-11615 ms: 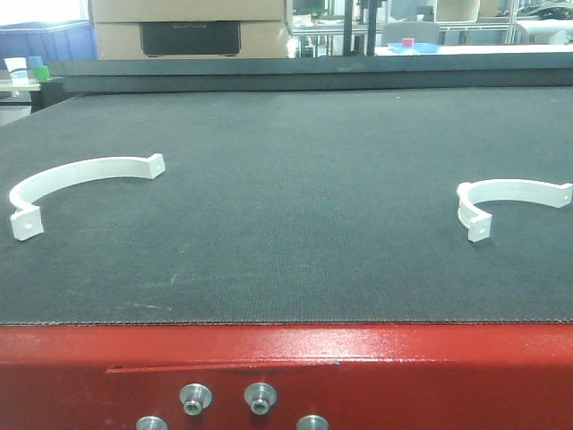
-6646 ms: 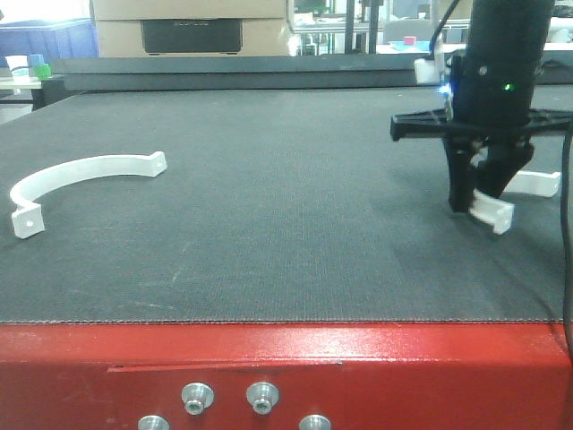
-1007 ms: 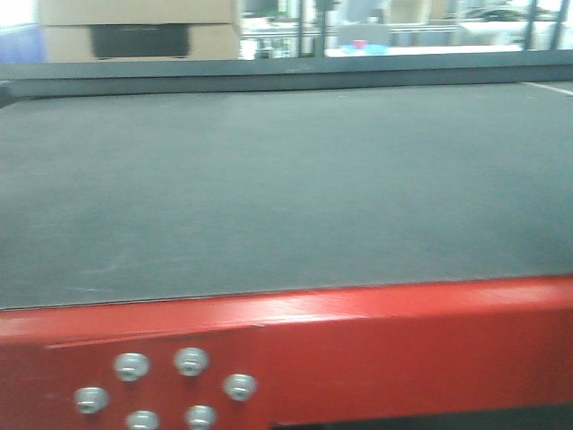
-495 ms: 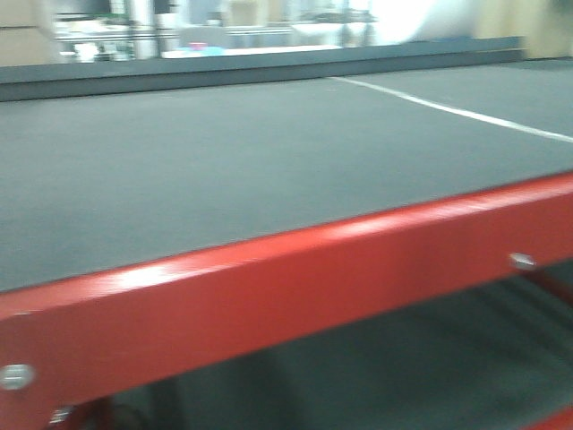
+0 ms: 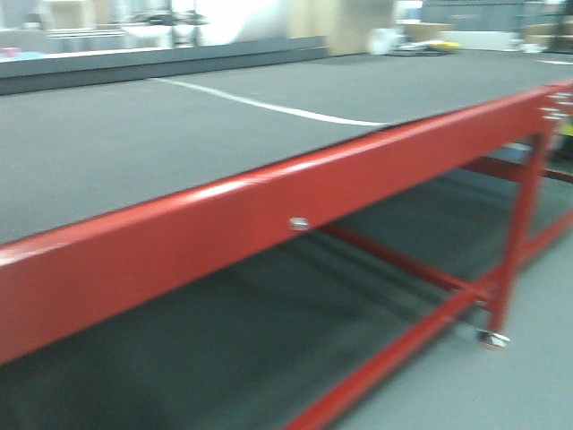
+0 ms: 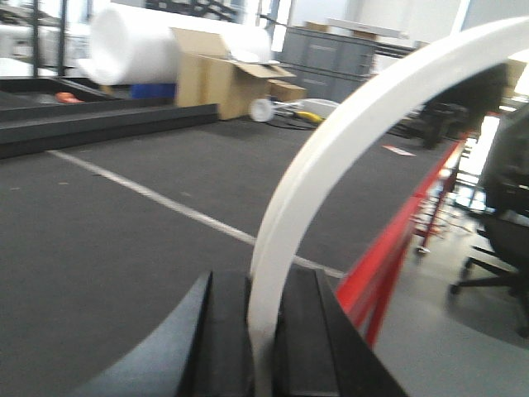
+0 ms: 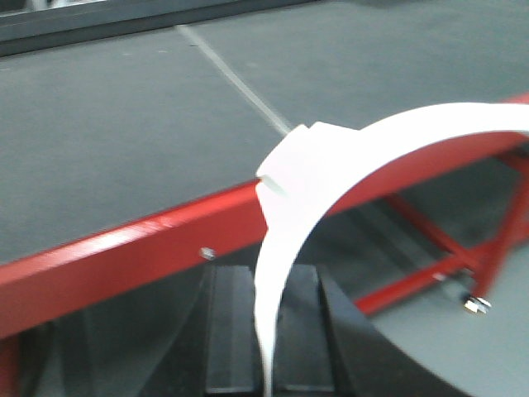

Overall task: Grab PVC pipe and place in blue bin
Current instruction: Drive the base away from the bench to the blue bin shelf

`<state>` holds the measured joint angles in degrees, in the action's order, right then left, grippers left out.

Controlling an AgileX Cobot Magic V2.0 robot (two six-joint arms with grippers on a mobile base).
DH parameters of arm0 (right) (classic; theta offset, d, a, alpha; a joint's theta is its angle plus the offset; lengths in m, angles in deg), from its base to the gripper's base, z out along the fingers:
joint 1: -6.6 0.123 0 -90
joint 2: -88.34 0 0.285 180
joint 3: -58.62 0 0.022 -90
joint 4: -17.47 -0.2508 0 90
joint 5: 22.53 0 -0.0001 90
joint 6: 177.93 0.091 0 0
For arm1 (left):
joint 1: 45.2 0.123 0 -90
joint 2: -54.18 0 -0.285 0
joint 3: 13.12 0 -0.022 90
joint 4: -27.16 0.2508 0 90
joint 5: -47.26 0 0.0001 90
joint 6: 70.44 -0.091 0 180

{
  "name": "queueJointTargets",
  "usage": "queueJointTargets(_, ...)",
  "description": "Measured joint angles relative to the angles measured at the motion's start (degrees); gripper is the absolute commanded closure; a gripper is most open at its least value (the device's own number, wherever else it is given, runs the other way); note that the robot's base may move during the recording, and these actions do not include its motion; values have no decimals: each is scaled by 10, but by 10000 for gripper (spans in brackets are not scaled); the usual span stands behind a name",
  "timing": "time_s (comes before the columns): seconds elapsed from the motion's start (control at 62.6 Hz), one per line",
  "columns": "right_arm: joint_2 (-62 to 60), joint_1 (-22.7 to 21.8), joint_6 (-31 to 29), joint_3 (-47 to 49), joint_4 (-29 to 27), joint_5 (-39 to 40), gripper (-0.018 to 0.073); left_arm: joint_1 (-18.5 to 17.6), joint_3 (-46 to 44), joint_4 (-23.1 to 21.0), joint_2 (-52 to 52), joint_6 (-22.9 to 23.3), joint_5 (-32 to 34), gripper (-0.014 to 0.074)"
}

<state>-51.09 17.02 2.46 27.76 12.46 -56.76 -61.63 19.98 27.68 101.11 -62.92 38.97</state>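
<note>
Both arms are loaded. The left fingers point(image 6: 221, 331) are clenched on the foot of a white curved pipe piece point(image 6: 347, 124), which arcs up and to the right across the left wrist view. The right fingers point(image 7: 231, 331) grip a second pipe piece point(image 7: 331, 161) the same way, its flat tab end uppermost. Both pieces are in the air, off the table point(image 5: 107, 134), whose dark top, white line point(image 5: 269, 107) and red frame run at an angle through the blurred front view. Picking looks done, and the step in hand seems to be the trip to the blue bin, which I cannot make out in any view. The next move calls for finding the bin, bringing each piece over its opening, and only then letting go. A firm hold matters meanwhile, since the long arcs could catch on the table frame.
</note>
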Motion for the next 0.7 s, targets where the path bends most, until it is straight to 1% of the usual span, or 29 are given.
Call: queueJointTargets(0.703, 0, 0, 0, 0, 0, 0, 720, 0, 0, 0, 0, 0, 0, 707)
